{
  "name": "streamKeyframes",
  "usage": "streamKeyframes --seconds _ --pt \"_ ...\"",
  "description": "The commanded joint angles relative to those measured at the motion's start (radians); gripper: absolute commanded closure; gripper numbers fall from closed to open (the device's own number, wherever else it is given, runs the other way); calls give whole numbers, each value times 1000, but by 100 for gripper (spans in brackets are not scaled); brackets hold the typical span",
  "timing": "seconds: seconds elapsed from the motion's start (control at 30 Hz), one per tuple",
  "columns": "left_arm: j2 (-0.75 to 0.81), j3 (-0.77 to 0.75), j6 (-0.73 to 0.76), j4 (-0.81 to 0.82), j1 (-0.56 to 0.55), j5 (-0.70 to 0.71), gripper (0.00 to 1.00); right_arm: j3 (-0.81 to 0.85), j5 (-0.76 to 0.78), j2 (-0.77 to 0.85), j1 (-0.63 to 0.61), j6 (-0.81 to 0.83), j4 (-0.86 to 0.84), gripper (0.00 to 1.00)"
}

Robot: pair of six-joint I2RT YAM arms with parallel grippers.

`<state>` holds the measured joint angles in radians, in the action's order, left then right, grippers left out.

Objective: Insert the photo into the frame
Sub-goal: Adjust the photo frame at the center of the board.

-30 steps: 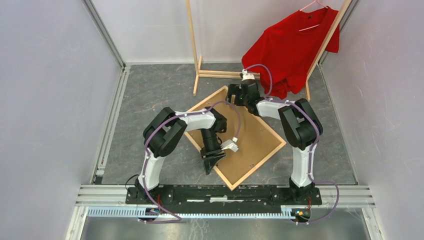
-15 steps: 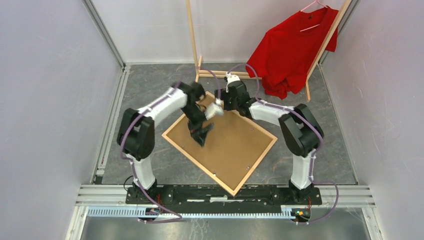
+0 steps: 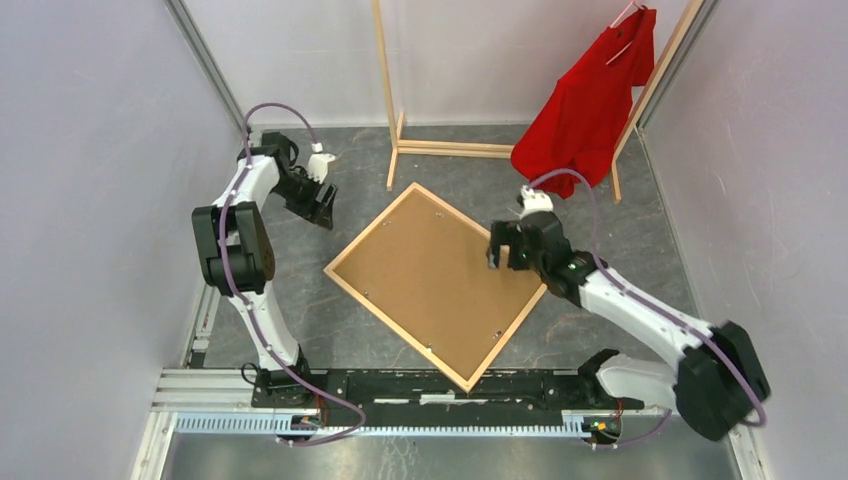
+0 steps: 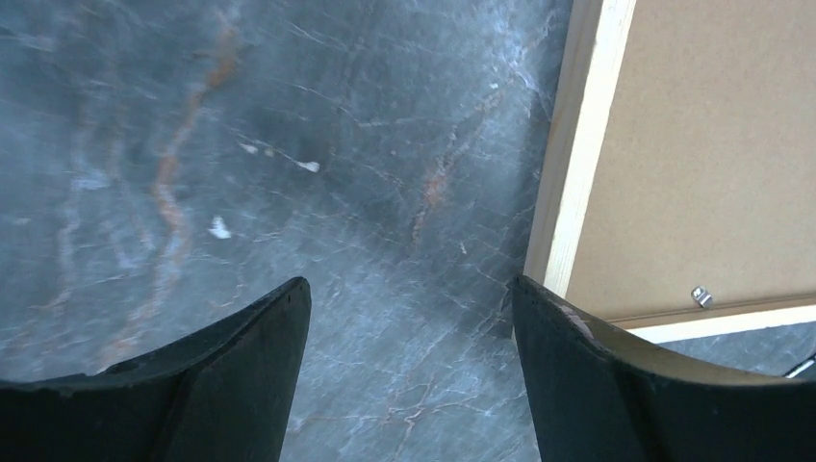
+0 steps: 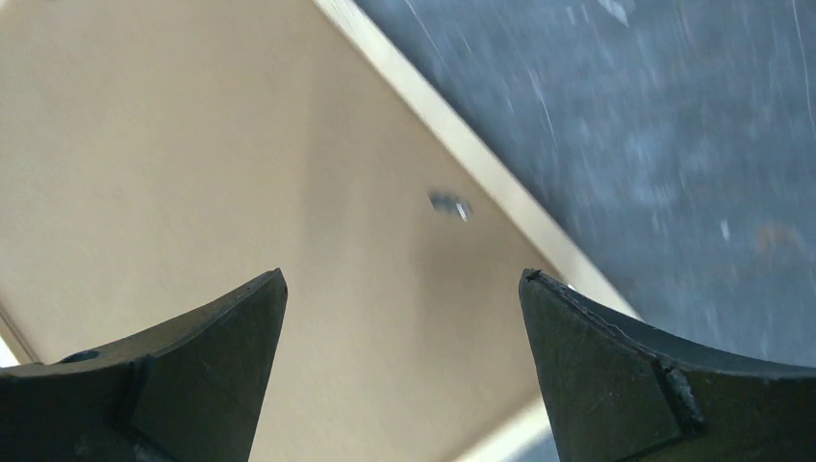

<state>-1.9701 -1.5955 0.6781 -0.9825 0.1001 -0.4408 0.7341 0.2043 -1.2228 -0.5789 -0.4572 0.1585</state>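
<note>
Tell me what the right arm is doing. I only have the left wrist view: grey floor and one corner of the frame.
Observer: The right gripper hangs open over the frame's far right edge, holding nothing.
Operator: Say what fills the frame.
Observer: A brown board covers the whole opening. No photo shows in any view.
Operator: Name whatever else stands near it.
Observer: A red shirt hangs on a wooden rack beyond the frame, toward the far right corner.
</note>
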Motion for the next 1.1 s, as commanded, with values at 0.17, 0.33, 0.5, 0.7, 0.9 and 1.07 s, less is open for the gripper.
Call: streamKeyframes --seconds 0.17,0.33,0.5,0.7,0.9,1.07 --pt "-14 144 -98 153 -36 -50 24 -234 -32 321 8 -133 315 2" --pt "-3 218 -99 158 -52 -102 31 -271 -56 432 14 -174 376 2" --pt "50 328 -74 170 -75 -102 33 -334 -165 446 14 -208 297 2" --pt "101 413 37 67 -85 -122 35 -383 -280 345 32 -181 36 2" --pt "172 523 117 3 -83 -69 36 -221 -256 149 67 -70 -18 2" --pt "243 545 211 -136 -85 -146 33 -106 -271 3 132 -12 -65 2"
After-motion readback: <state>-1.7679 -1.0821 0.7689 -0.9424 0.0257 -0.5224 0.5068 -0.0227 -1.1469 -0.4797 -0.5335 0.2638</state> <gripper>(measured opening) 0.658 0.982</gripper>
